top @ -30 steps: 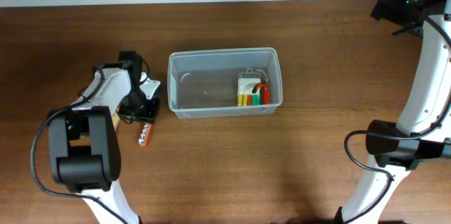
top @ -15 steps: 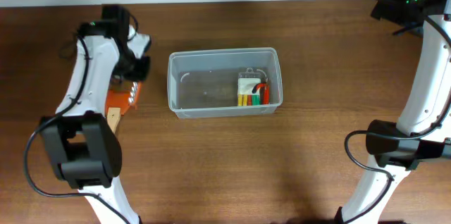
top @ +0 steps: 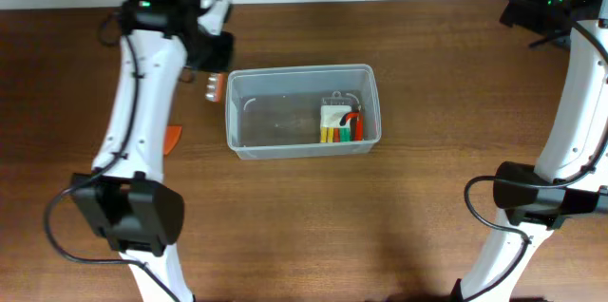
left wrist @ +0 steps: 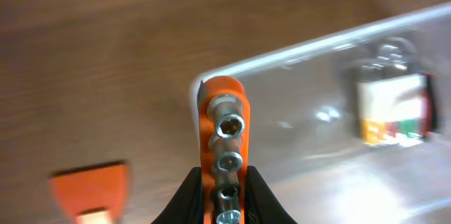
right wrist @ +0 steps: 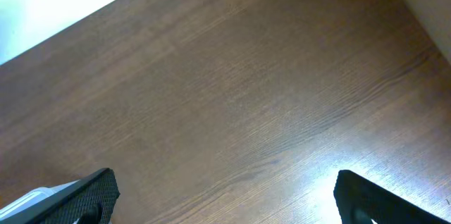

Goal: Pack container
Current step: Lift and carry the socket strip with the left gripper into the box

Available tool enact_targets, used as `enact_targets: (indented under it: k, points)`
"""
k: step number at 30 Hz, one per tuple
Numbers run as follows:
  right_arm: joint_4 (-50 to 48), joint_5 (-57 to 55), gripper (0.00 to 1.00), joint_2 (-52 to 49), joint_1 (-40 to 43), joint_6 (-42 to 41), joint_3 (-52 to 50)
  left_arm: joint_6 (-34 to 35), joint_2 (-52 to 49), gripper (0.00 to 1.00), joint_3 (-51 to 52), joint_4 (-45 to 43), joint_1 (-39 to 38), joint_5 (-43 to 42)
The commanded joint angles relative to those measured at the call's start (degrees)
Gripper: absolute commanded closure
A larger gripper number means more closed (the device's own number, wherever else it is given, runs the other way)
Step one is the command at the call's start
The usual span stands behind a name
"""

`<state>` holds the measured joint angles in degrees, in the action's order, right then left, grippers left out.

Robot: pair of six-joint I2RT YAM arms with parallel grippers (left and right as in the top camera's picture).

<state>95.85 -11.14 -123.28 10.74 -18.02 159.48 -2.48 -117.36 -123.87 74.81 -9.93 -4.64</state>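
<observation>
Looking over the brown wooden table (top: 380, 235), you see the container (top: 304, 151) lying near the middle of it, with its long side across the view and open on top. Your left gripper (left wrist: 220, 196) hangs just beside the left end wall of the tub, and its fingers are clamped on the upper end of an orange socket rail (left wrist: 222, 122). Your right gripper (right wrist: 225, 199) is well apart from all this, at the far right corner, with the fingers wide apart and nothing between them. From above, the rail looks to be outside the wall, not yet over the inside. If you let go now, I think it falls on the table or strikes the rim and tips out. It is held only by one end, so a quick swing can make it turn or slip in the pads. If you go down too early, its free end can catch the rim and push the light tub away. An orange scraper (top: 172, 138) lies on the table to the left. A small pack of coloured pieces (top: 342, 123) already sits at the right end inside, so aim at the bare left part.
</observation>
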Motion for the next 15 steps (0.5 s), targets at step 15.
enact_targets:
  k: [15]
  points:
    - [-0.02,-0.50,0.01,0.87,0.17,-0.28,0.81,5.73,-2.56,0.98,-0.74,1.11,-9.97,-0.04]
